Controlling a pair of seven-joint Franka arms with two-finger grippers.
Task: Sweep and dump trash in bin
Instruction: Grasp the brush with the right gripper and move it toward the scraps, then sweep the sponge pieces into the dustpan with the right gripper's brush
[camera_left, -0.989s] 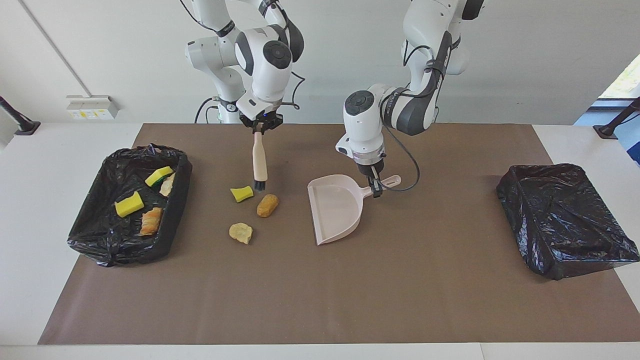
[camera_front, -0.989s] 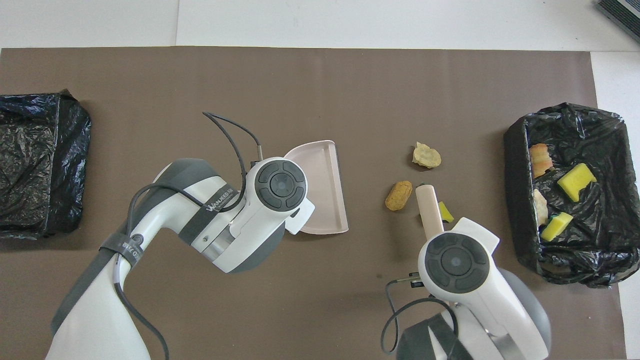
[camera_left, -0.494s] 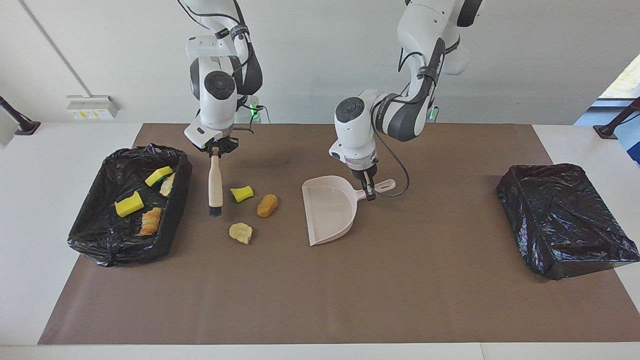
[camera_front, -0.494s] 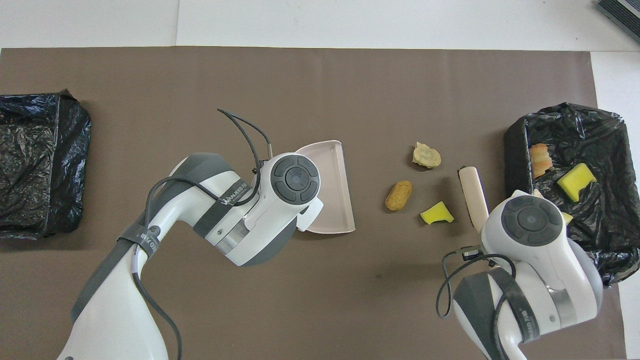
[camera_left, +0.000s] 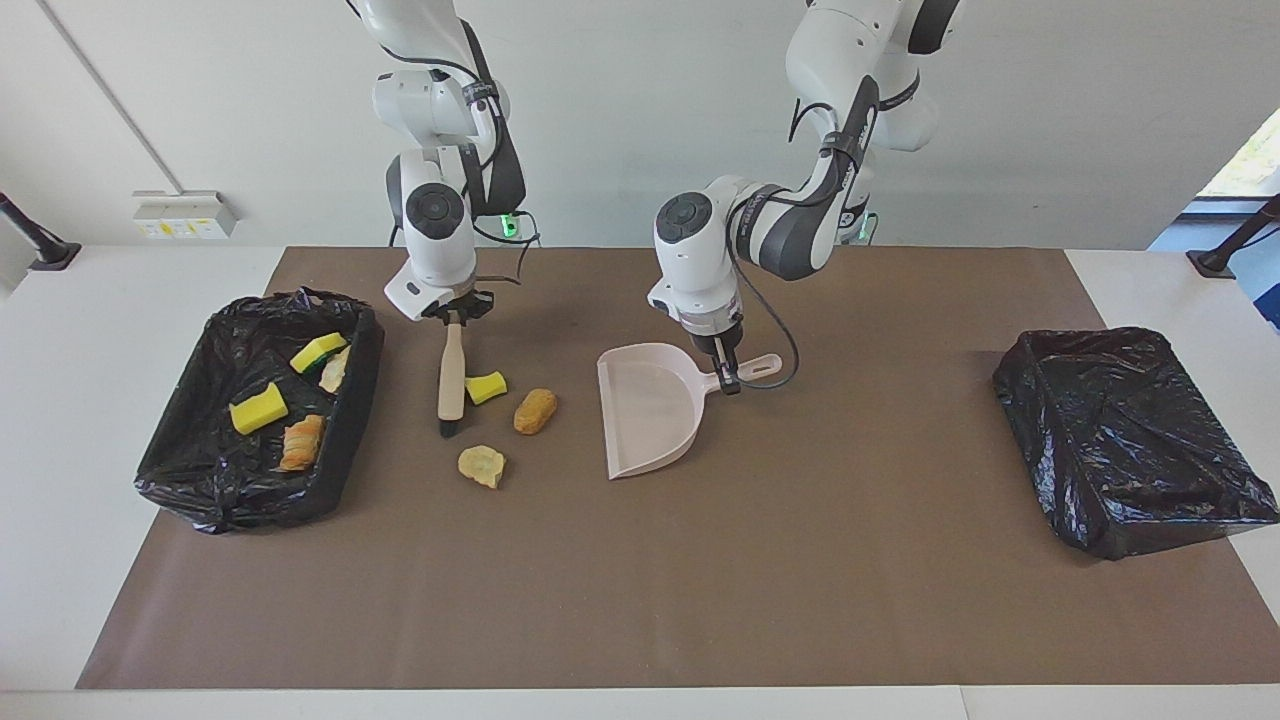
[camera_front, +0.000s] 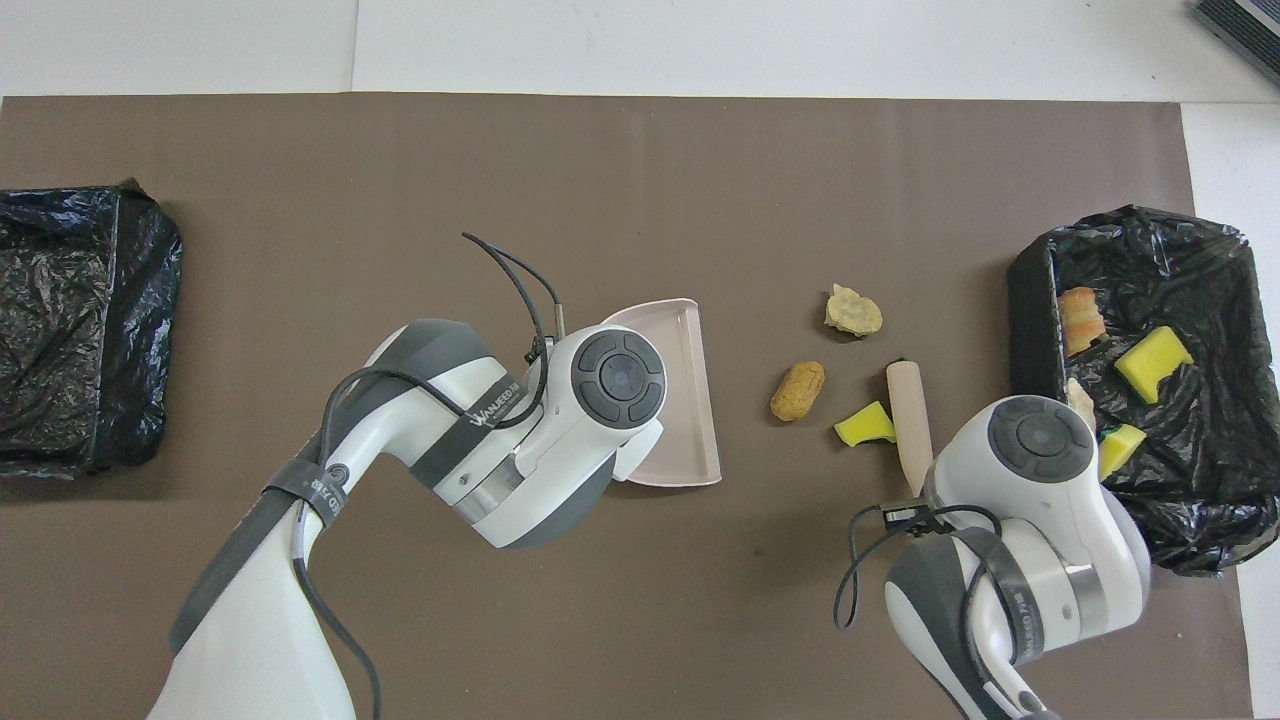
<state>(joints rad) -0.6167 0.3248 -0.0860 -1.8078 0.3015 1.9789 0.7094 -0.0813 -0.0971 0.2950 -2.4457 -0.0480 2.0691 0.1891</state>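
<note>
Three pieces of trash lie on the brown mat: a yellow sponge piece (camera_left: 486, 386) (camera_front: 866, 425), a brown roll (camera_left: 535, 410) (camera_front: 797, 390) and a pale chunk (camera_left: 482, 465) (camera_front: 853, 310). My right gripper (camera_left: 452, 316) is shut on the beige brush (camera_left: 451, 375) (camera_front: 906, 410), which hangs tilted, bristles down at the mat, against the sponge piece on its bin side. My left gripper (camera_left: 724, 368) is shut on the handle of the pink dustpan (camera_left: 650, 410) (camera_front: 680, 400), whose mouth faces the trash. The black-lined bin (camera_left: 250, 505) (camera_front: 1030, 300) holds several scraps.
A second black-lined bin (camera_left: 1130, 440) (camera_front: 80, 330) stands at the left arm's end of the table. The brown mat (camera_left: 640, 590) covers most of the white table. A gap of bare mat separates the dustpan from the roll.
The right gripper swung the brush from over the sponge piece toward the bin, then back against the sponge piece. The left gripper slid the dustpan a little toward the trash.
</note>
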